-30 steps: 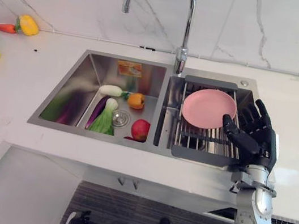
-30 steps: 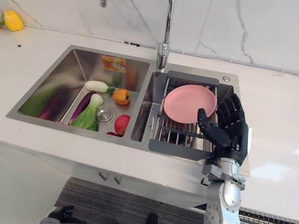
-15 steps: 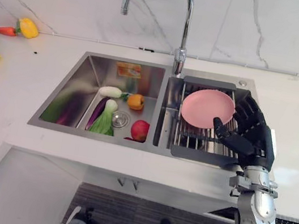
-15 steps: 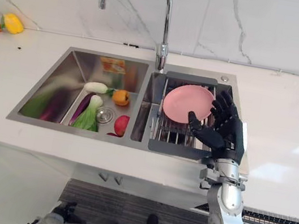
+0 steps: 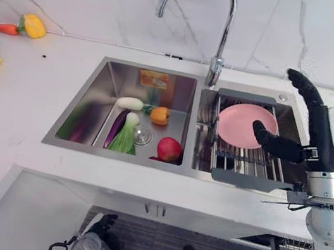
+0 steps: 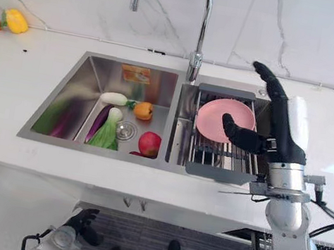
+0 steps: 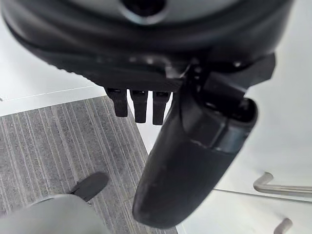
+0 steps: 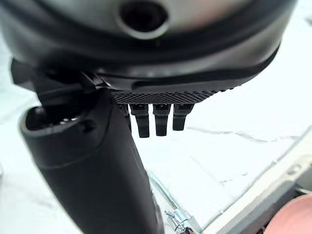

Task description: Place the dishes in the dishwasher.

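Fingers (image 5: 309, 97) of the right hand (image 5: 320, 139) stand straight and spread, holding nothing, with the thumb stretched out sideways over the near rim of the pink plate (image 5: 244, 124); whether the thumb touches the plate cannot be told. That plate lies on the dark wire rack (image 5: 245, 164) set in the right basin of the steel sink (image 5: 84, 101), just beside the thumb and below the raised fingers. Behind the rack, the curved tap (image 5: 221, 25) rises from the back edge. Further from the fingers, in the other basin, lie a red apple (image 5: 169, 149), a leafy green (image 5: 126, 139), a purple aubergine (image 5: 117, 126), a white radish (image 5: 130, 103) and an orange pepper (image 5: 160, 115). Far across the white bench (image 5: 12, 93), toy vegetables (image 5: 31, 26) rest by the wall. Seen in its own wrist view, the left hand (image 7: 190, 161) hangs over grey striped floor (image 7: 53, 151) with fingers straight, empty.
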